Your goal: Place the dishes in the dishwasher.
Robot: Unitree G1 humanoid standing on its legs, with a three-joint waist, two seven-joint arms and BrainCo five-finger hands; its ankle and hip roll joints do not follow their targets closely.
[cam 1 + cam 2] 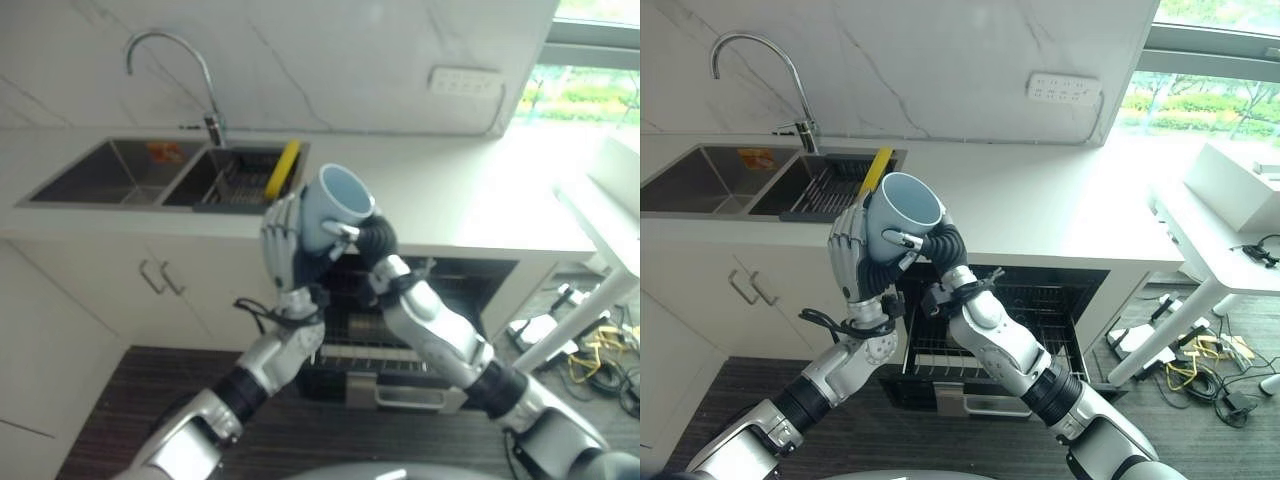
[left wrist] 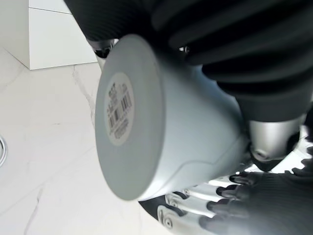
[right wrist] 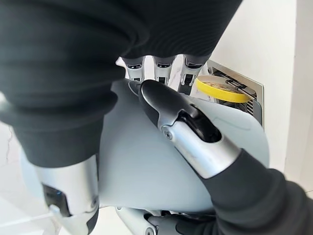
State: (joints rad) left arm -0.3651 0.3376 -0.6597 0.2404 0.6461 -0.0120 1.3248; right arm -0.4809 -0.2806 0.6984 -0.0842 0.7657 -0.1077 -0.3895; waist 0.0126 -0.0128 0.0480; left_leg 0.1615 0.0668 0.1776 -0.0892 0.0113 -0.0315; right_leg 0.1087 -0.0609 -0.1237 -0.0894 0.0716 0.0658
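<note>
mug (image 1: 902, 212): pale blue-grey, held up in the air between both hands, in front of the bench edge and above the open dishwasher; tilted, mouth facing up toward the wall
mug base: round flat bottom with a small sticker, seen in left wrist view (image 2: 122, 115); print too small to read
mug handle: cannot make out, hidden by the hands
right hand (image 1: 940, 243): open against the mug, fingers resting on its side, thumb across the body in right wrist view (image 3: 166, 110); palm side hidden behind the dark cover
left hand (image 1: 852, 255): fingers fairly straight, laid flat against the mug's left side, supporting, not curled round it; fingertips partly hidden by the mug
dishwasher (image 1: 1060, 300): under the bench, door open, dark inside; lower rack (image 1: 960, 350) pulled out, wire grid visible, centre blocked by the arms; contents cannot tell
bench (image 1: 1040, 215): white top, runs from the sink to the window side
sink (image 1: 700, 180): double basin on the left, curved tap (image 1: 760, 60) behind it; left basin cut off at frame edge
drying rack (image 1: 830, 185): dark wire, sits in the right basin, partly hidden by the left hand
yellow dish (image 1: 876, 168): standing on edge in the drying rack, lower part hidden behind the mug; whether plate or lid cannot tell
orange item (image 1: 165, 152): at the back of the left basin, too blurred to identify
wall socket (image 1: 1065, 88): on the marble wall above the bench
</note>
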